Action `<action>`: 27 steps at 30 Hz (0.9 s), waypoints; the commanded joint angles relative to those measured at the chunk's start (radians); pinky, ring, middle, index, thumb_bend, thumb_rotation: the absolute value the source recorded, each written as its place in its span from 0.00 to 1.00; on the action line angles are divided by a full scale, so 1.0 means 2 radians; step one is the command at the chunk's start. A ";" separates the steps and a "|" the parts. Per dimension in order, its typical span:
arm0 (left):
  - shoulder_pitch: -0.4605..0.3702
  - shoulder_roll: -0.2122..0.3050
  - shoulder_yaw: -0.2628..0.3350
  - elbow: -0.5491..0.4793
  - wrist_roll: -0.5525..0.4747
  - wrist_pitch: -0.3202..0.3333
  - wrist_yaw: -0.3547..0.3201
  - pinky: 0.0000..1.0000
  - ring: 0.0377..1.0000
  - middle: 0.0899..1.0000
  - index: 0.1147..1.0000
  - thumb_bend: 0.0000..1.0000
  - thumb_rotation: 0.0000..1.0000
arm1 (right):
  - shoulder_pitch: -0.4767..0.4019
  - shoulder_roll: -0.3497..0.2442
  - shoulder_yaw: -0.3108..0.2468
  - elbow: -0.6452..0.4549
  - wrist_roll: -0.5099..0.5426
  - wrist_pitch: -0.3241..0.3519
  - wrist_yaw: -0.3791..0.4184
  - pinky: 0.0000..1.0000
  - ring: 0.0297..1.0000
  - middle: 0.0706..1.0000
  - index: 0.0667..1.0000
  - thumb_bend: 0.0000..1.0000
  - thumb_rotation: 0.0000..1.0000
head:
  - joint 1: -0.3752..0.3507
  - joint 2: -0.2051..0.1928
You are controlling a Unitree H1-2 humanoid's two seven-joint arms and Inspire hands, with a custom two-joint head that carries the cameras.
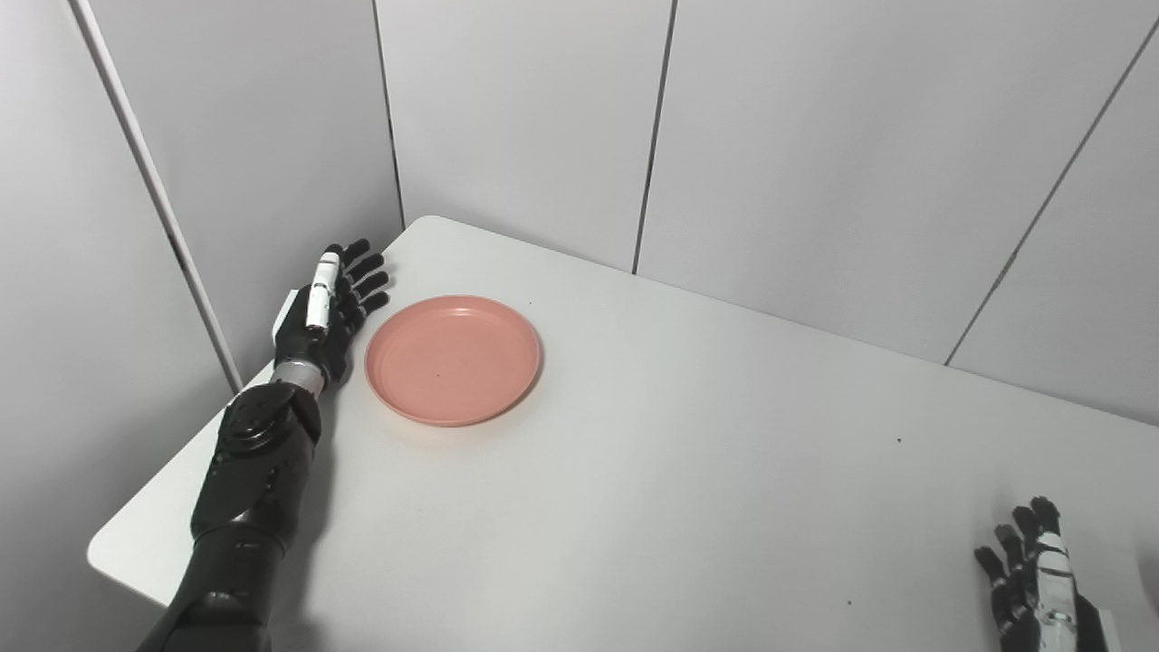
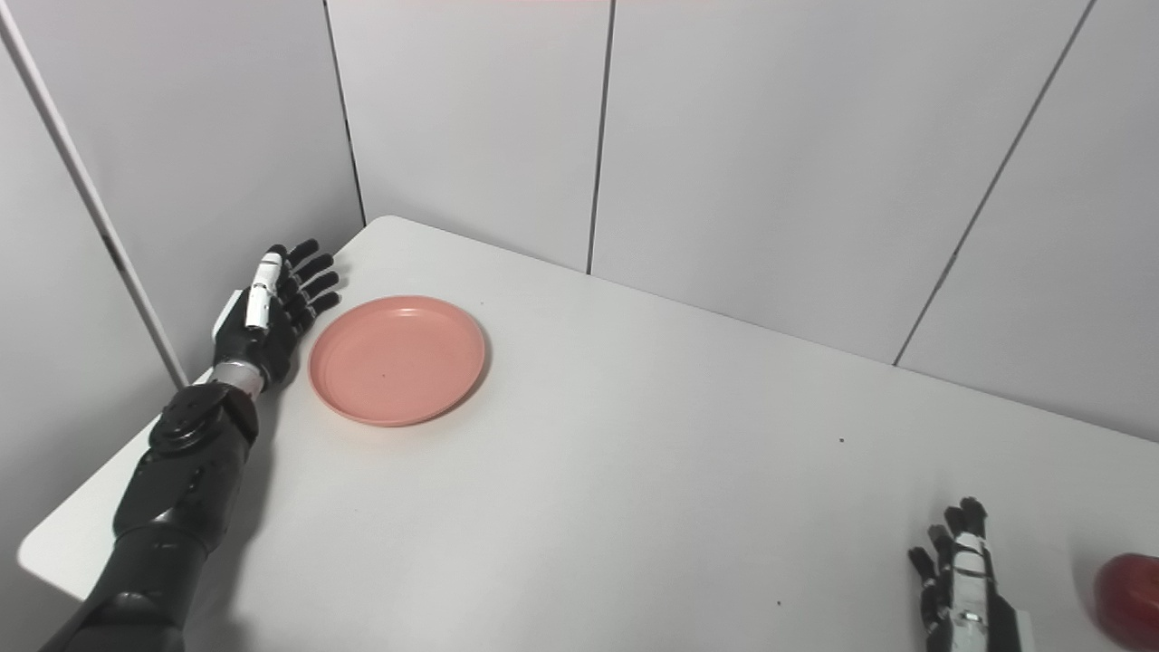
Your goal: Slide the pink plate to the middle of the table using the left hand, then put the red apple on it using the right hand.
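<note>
So the left robot hand (image 1: 328, 312) is stretched out flat along the far left edge of the surface (image 1: 688, 471), fingers straight and a bit fanned, gripping nothing at all. It's glossy black plastic with one white strip running down the back and a metal-looking ring at the wrist, then a chunky black forearm behind it. The pink plate (image 1: 453, 359) sits just beside that hand on its inner side, really close to the fingertips, though I can't tell if anything actually touches. The plate is round and shallow with a low raised rim, matte salmon pink, looks like smooth plastic, lying flat and bare inside. The surface itself is plain white, smooth and slightly shiny, with rounded corners and a few tiny dark specks on it. Way over on the other side, the right robot hand (image 2: 964, 580) pokes in at the near edge, same black and white build, fingers pointing up and spread, holding nothing either. Just off its outer side is the red apple (image 2: 1127, 598), half cut off by the frame edge, dark red, rounded and shiny, near the hand but not touching it. Grey wall panels behind everything.
</note>
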 commanded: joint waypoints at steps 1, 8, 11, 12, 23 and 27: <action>-0.010 0.001 -0.007 0.012 0.006 -0.004 -0.003 0.86 0.86 0.85 0.82 0.28 1.00 | -0.009 0.000 -0.004 -0.018 0.002 0.001 0.000 1.00 1.00 1.00 1.00 0.05 1.00 | 0.000 0.000; -0.007 -0.006 -0.015 0.014 -0.005 -0.001 -0.016 0.87 0.86 0.85 0.83 0.34 1.00 | -0.009 0.000 -0.002 -0.018 0.001 0.001 0.000 1.00 1.00 1.00 1.00 0.05 1.00 | -0.002 0.001; -0.007 -0.006 -0.021 0.023 -0.006 -0.009 -0.029 0.86 0.86 0.85 0.83 0.35 1.00 | -0.008 0.001 -0.002 -0.020 0.000 0.001 -0.001 1.00 1.00 1.00 1.00 0.05 1.00 | -0.003 0.001; -0.007 -0.007 -0.022 0.027 -0.006 -0.014 -0.033 0.86 0.85 0.85 0.83 0.34 1.00 | -0.008 0.002 -0.002 -0.020 0.000 0.001 -0.002 1.00 1.00 1.00 1.00 0.04 1.00 | -0.003 0.000; 0.005 -0.023 -0.040 -0.003 -0.002 -0.004 -0.026 0.84 0.85 0.84 0.81 0.33 1.00 | -0.008 0.003 -0.001 -0.021 -0.003 0.003 -0.003 1.00 1.00 1.00 1.00 0.04 1.00 | -0.006 0.001; 0.009 -0.028 -0.042 -0.019 -0.003 0.007 -0.021 0.84 0.84 0.84 0.81 0.32 1.00 | -0.008 0.004 -0.001 -0.023 -0.004 0.005 -0.005 1.00 0.99 1.00 1.00 0.04 1.00 | -0.006 0.001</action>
